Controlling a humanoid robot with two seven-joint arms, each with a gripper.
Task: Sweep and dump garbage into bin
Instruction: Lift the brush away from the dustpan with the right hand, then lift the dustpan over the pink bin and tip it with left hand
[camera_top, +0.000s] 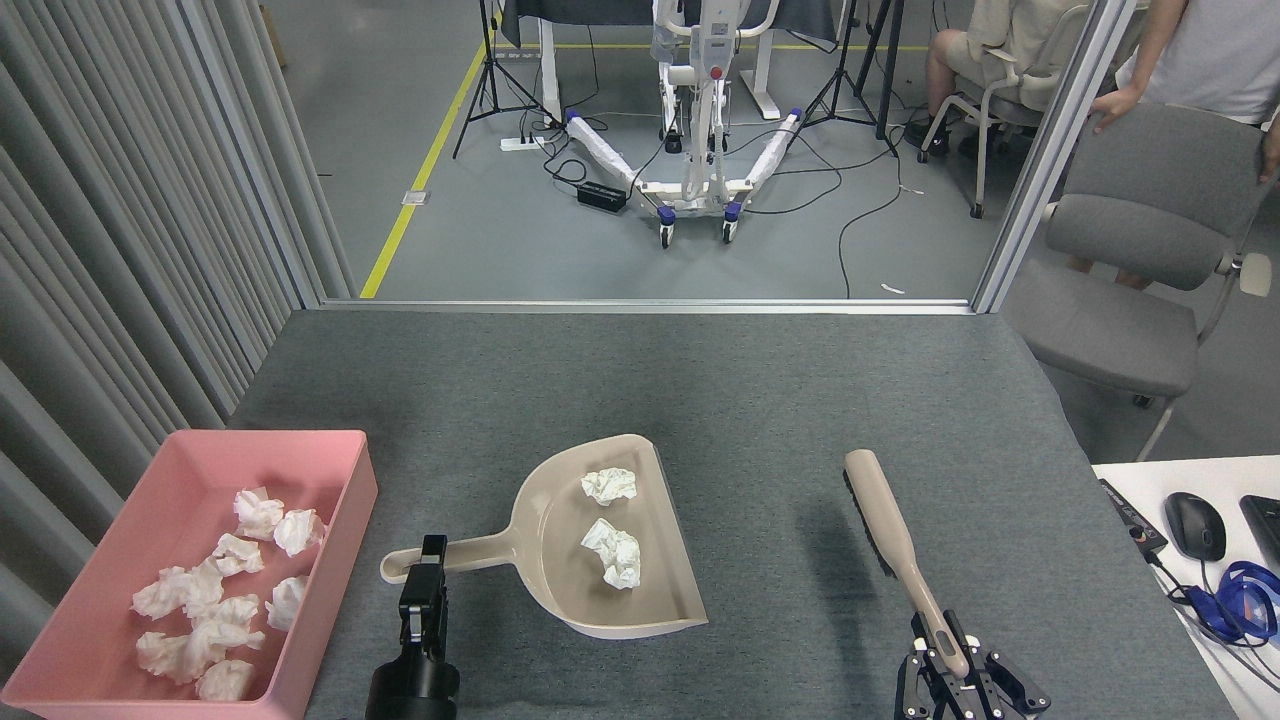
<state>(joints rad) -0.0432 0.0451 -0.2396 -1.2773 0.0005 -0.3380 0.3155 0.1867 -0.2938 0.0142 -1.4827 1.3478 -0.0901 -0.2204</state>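
Grey felt counter (760, 400). Two tissue wads (612, 552) sit loose in dustpan (600, 560) (featherlight, easily spilled); left gripper (421, 592) jaws pinching its stiff handle; right gripper (950, 672) jaws clamp brush (892, 530).

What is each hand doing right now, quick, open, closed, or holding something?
Left hand: closed on the dustpan handle.
Right hand: closed on the brush handle.
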